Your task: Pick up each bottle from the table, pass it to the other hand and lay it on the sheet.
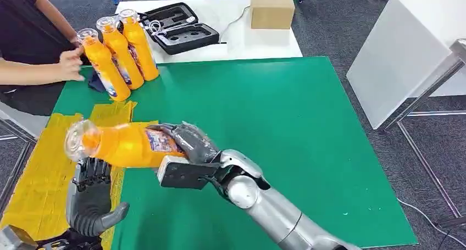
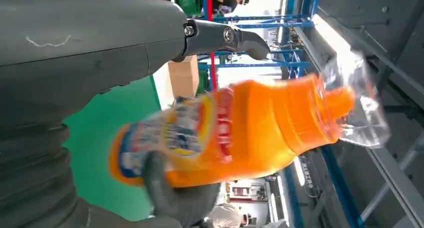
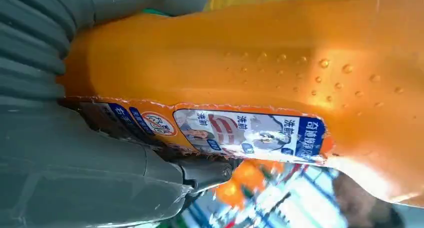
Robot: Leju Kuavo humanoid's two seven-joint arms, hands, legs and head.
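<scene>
Orange bottle [image 1: 118,144] lies sideways in our right hand [image 1: 189,143], fingers wrapped round its base, at lower left of the frame above the yellow sheet [image 1: 38,178]. Our left hand [image 1: 90,198] waits beneath, fingers spread, holding nothing.

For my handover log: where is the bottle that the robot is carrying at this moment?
In the head view, the bottle lies sideways in the right hand, low on the left, directly above the open left hand at the yellow sheet's edge.

Right hand [image 1: 187,143] gripping; left hand [image 1: 90,198] open.
</scene>
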